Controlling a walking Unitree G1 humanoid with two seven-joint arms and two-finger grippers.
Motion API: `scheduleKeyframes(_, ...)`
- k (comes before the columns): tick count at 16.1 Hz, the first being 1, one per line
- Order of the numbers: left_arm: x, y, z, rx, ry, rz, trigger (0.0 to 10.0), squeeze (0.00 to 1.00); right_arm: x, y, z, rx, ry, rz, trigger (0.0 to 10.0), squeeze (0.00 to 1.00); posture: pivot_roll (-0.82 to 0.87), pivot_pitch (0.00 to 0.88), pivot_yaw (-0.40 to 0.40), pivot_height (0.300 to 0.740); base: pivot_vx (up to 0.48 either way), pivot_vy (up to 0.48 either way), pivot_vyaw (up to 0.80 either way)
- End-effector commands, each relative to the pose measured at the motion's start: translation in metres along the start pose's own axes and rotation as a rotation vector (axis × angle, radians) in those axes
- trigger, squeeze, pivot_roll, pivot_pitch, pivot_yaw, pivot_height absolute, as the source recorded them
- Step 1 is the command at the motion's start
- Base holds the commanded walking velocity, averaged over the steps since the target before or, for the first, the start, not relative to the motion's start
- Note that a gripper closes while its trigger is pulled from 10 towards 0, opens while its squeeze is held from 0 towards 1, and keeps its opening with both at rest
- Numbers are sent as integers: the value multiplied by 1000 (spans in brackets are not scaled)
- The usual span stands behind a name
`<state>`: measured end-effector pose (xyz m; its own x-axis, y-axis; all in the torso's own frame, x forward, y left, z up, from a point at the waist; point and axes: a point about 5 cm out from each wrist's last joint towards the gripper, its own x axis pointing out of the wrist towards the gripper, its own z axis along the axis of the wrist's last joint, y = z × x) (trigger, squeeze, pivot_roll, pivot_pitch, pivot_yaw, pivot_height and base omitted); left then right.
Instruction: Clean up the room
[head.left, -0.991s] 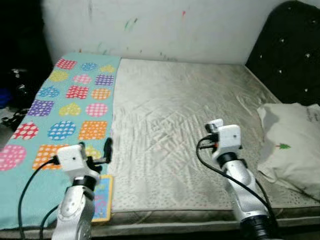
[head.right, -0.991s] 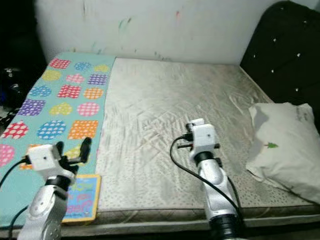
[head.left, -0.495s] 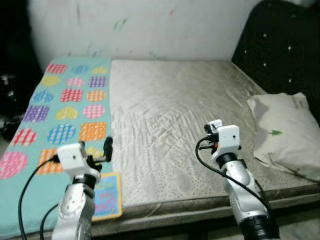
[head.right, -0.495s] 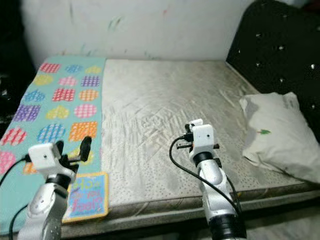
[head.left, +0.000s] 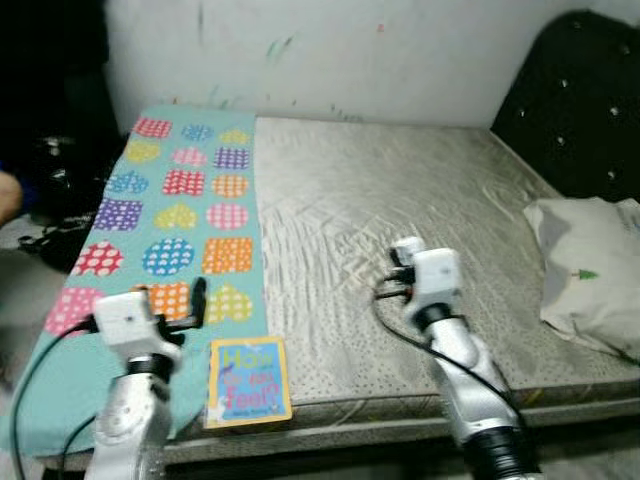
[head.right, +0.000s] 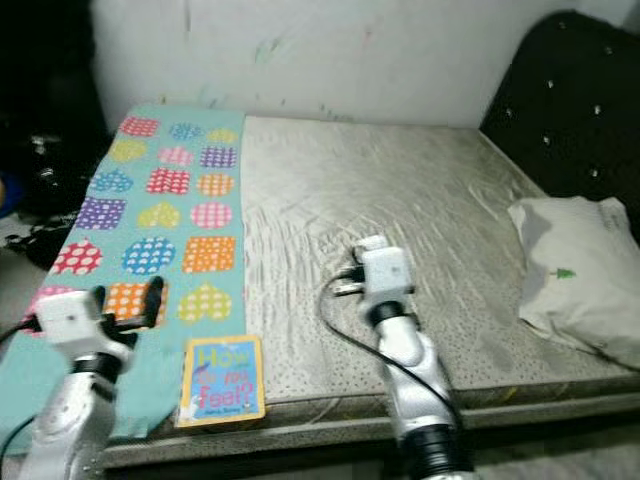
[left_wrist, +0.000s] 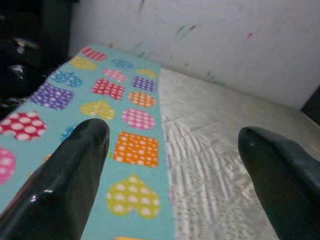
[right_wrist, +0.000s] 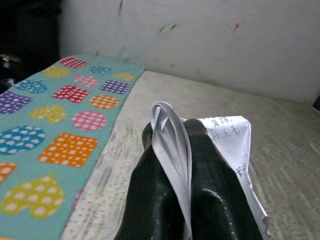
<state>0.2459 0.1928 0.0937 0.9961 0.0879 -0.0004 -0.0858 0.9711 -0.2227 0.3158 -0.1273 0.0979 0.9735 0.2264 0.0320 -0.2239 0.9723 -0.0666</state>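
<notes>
Foreground: book (head.left: 249, 382) at the bed's (head.left: 400, 230) near edge, on the blanket (head.left: 180, 215). Left gripper (left_wrist: 175, 165) above the blanket, jaws wide apart. Right gripper (right_wrist: 172, 150), jaws clamped on folded paper (right_wrist: 220, 140), above the mattress. Farther right: pillow (head.left: 590, 270).

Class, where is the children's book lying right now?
The children's book lies at the bed's near edge, mostly on the patterned blanket, just right of the left gripper.
</notes>
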Motion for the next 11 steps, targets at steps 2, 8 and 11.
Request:
scheduleKeyframes(2,1,-10,-1,-12,7,-33,10000,0,-2,-13,-1,-14,8,-37,10000,0,10,0,-83,740,0,435,0)
scheduleKeyframes(8,2,-9,-1,-9,6,-32,10000,0,-1,-13,-1,-8,10,-36,10000,0,11,0,-82,740,0,444,0)
scheduleKeyframes(11,2,-10,0,-9,6,-32,10000,0,-1,-14,-1,-2,9,-40,10000,0,10,0,-81,740,0,465,0)
